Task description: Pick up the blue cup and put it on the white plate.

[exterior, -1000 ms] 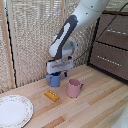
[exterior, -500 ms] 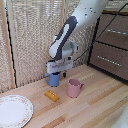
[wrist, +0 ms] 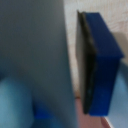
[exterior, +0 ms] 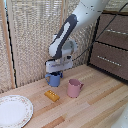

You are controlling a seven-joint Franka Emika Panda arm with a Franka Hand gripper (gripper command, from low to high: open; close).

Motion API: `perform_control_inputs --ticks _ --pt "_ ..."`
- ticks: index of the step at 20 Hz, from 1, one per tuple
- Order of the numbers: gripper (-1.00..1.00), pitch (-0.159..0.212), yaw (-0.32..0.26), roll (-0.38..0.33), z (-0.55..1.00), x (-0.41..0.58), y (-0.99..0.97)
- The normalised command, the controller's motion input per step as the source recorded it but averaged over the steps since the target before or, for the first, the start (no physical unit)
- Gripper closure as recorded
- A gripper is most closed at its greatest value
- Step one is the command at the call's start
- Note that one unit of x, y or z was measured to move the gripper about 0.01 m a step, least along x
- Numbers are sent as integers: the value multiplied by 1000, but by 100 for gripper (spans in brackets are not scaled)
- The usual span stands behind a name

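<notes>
Nothing much had shifted since the earlier frames: the arm stayed bent over the same spot and the cups, the block and the plate lay where they had been.

At the exterior view's left, the white plate (exterior: 13, 110) lay flat on the wooden table (exterior: 95, 107), near the front edge and well apart from everything else. Further right, a small yellow block (exterior: 51, 94) rested on the tabletop, between the plate and the cups. Just behind it stood the blue cup (exterior: 53, 79), upright on the table in front of the reed screen (exterior: 35, 35). The gripper (exterior: 56, 71) hung directly over the cup, its lower end at or inside the rim. Whether the fingers had closed on the cup wall could not be told from that view. The wrist view was too blurred to settle it: it showed only a blue finger pad (wrist: 102, 60) beside a grey surface. To the right of the blue cup, the pink cup (exterior: 74, 88) stood upright and apart from it. At the far right a dark wooden drawer unit (exterior: 110, 45) stood behind the table.
</notes>
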Motion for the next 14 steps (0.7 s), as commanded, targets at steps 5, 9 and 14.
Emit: perform_control_inputs --ticks 5,9,14 --pt "100 42 31 143 586 1 88" --pt "100 26 78 136 796 241 107" --pt "100 92 87 103 825 349 443"
